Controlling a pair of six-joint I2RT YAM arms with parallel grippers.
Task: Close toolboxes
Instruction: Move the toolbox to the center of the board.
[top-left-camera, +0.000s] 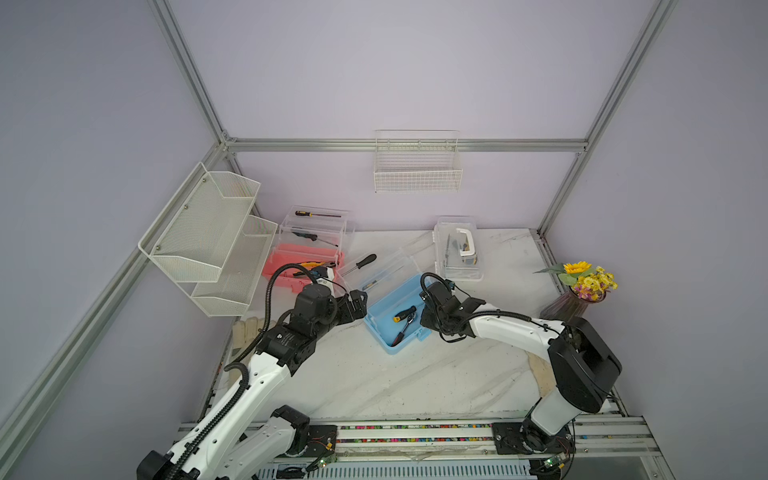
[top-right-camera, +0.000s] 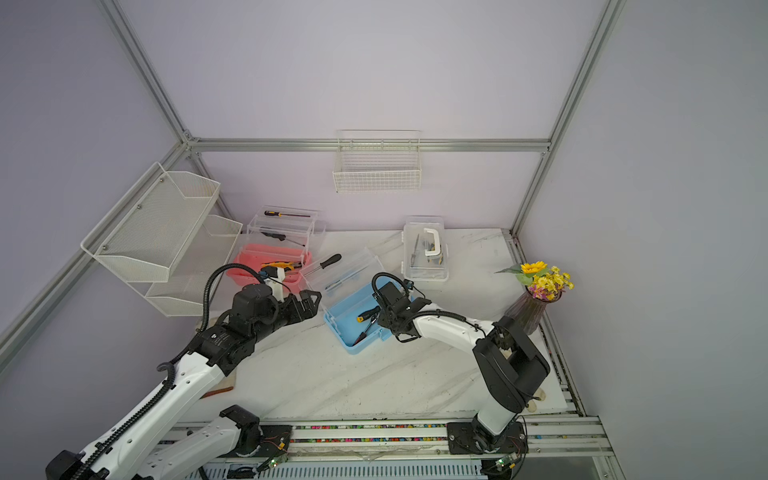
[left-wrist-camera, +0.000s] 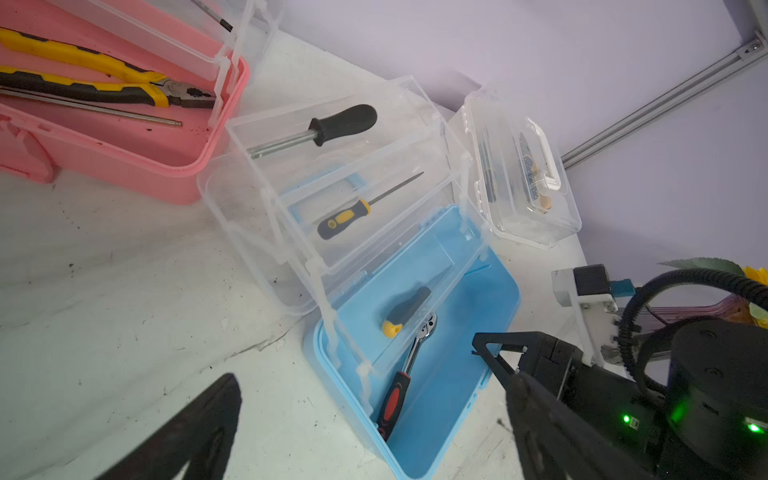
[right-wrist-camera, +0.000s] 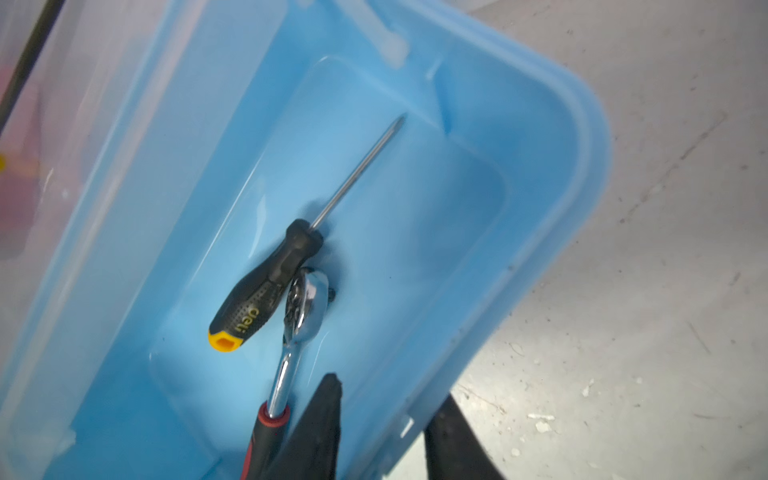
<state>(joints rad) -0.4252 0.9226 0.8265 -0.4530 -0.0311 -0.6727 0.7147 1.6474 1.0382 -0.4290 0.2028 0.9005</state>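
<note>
The blue toolbox (top-left-camera: 388, 301) (top-right-camera: 347, 309) stands open mid-table, its clear lid and trays (top-left-camera: 376, 270) folded out toward the back left. A screwdriver and a ratchet (right-wrist-camera: 297, 316) lie in its base (right-wrist-camera: 415, 199). My right gripper (top-left-camera: 420, 330) (right-wrist-camera: 388, 388) straddles the box's right wall, one finger inside and one outside. My left gripper (top-left-camera: 358, 302) (left-wrist-camera: 370, 378) hangs open just left of the box's near corner (left-wrist-camera: 419, 415), holding nothing. The pink toolbox (top-left-camera: 286, 268) (left-wrist-camera: 124, 145) is open at the back left, pliers inside. The white toolbox (top-left-camera: 459, 249) (left-wrist-camera: 519, 178) sits with its lid down at the back right.
Two white mesh baskets (top-left-camera: 208, 232) hang on the left wall close to the pink box. A wire basket (top-left-camera: 417, 166) hangs on the back wall. A vase of yellow flowers (top-left-camera: 582, 286) stands at the table's right edge, behind my right arm.
</note>
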